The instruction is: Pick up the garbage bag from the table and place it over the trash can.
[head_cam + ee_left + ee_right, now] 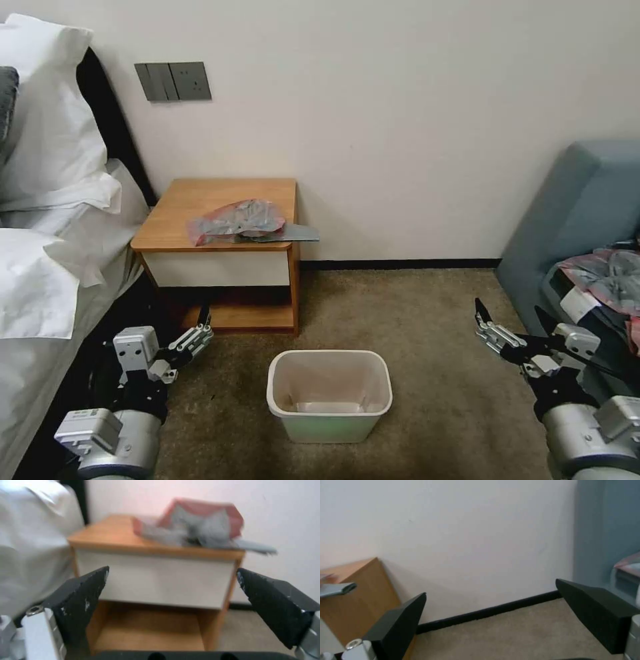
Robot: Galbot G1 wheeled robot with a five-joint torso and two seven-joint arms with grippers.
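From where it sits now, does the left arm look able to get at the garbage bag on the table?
Probably yes. The left gripper hangs low in front of the table, jaws open, and the garbage bag lies on top near the front edge with nothing over it. The arm would have to rise first.

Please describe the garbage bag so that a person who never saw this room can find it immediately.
Beside the bed stands the table, against the wall. The garbage bag lies crumpled on its top, near the front edge. It is thin grey plastic with a pinkish-red rim, unlike the pink-and-grey bundle on the blue sofa.
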